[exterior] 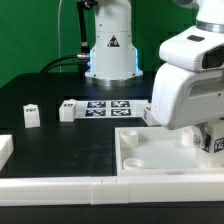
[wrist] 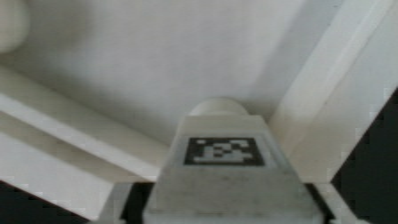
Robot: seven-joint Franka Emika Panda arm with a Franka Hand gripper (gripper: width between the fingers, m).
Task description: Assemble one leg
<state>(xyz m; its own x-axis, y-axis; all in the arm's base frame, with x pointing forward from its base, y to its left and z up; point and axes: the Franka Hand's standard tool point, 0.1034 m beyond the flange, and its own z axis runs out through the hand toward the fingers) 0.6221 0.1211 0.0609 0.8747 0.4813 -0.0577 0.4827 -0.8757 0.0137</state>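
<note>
My gripper (exterior: 207,146) hangs over the right side of the large white square tray (exterior: 150,168) and is shut on a leg (exterior: 214,142), a small white block with a black-and-white tag. In the wrist view the leg (wrist: 222,150) sits between my fingers (wrist: 326,196), its rounded tip pointing at the tray's inner floor (wrist: 160,60) close to a raised rim (wrist: 71,125). I cannot tell whether the tip touches the tray. Two more legs (exterior: 31,116) (exterior: 68,110) stand on the black table at the exterior view's left.
The marker board (exterior: 110,107) lies behind the tray. A long white bar (exterior: 60,186) lies along the front, and another white piece (exterior: 5,150) sits at the left edge. The robot base (exterior: 110,50) stands at the back.
</note>
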